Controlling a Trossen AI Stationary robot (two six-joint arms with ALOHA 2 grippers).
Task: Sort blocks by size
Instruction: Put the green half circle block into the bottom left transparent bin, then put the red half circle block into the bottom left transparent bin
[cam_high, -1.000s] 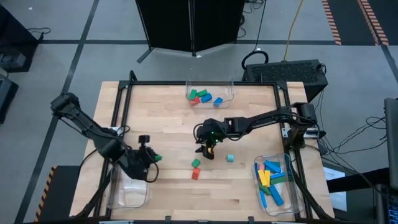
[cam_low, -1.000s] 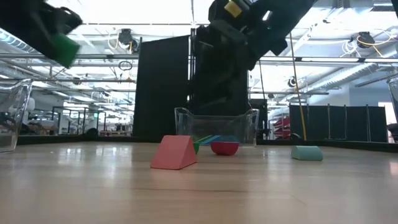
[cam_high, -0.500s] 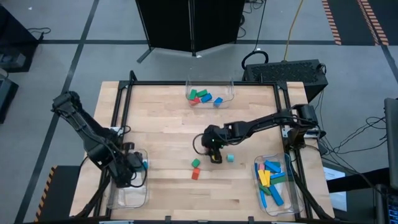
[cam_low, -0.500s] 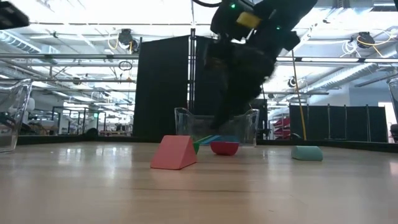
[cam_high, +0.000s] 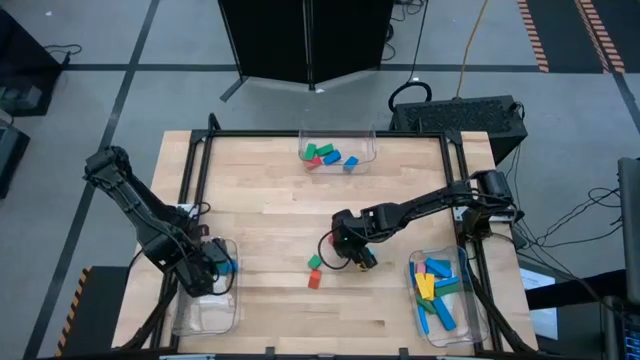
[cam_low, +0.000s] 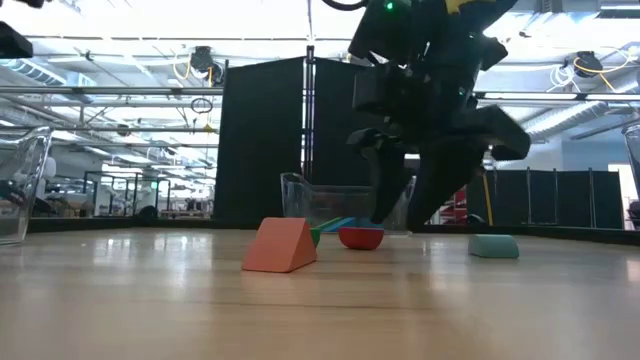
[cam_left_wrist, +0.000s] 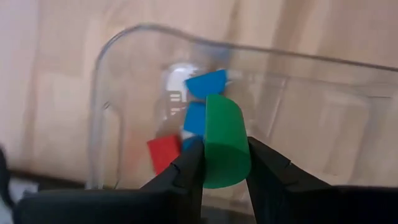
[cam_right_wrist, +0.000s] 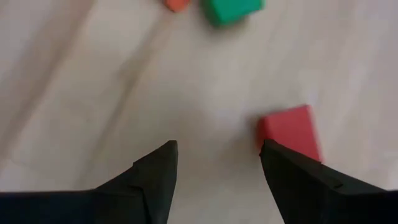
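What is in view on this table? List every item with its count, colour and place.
Table: one, pale wood.
Clear bins: three; far, right, left edges.
Far-bin blocks: about five; green, red, blue.
Long bars: several; blue, yellow, green, pink; right bin.
Left-bin blocks: three; blue, red.
Loose blocks: four; salmon wedge, red piece, cyan piece, green piece; mid-table.
Left gripper: shut on green block, over left bin.
Right gripper: open, above loose blocks.

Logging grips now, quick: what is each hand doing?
Left hand: closed on a green block over the clear bin.
Right hand: open, empty.
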